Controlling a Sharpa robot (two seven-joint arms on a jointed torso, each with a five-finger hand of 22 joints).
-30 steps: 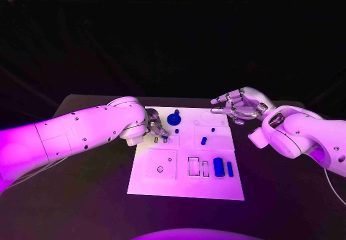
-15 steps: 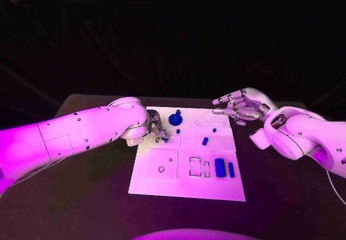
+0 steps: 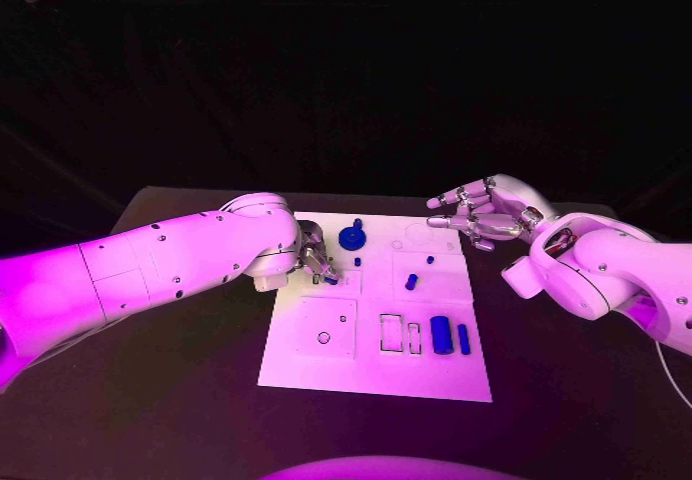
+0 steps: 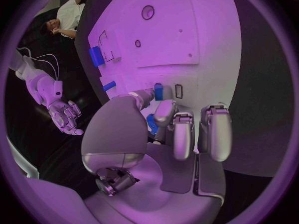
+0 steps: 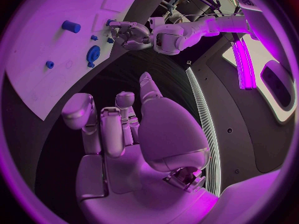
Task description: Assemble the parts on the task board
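— Where is your left hand (image 3: 306, 258)?

— Low over the board (image 3: 361, 370) on the worktop (image 3: 173, 400), thumb and a finger pinching a small blue piece (image 4: 158, 91). My wrist camera shows that grip; from the head, the piece shows at my fingertips.

— And the right hand (image 3: 479, 215)?

— Raised just beyond the board's far corner, fingers spread, holding nothing. The blue gear (image 3: 352, 238) sits just past my left fingers.

Magenta light washes the whole scene. The task board (image 3: 372, 355) and the white arms glow brightest, while the upper half of the head view is near black. Both wrist views curve strongly toward their dark rims. Small board details look soft, perhaps slightly out of focus.
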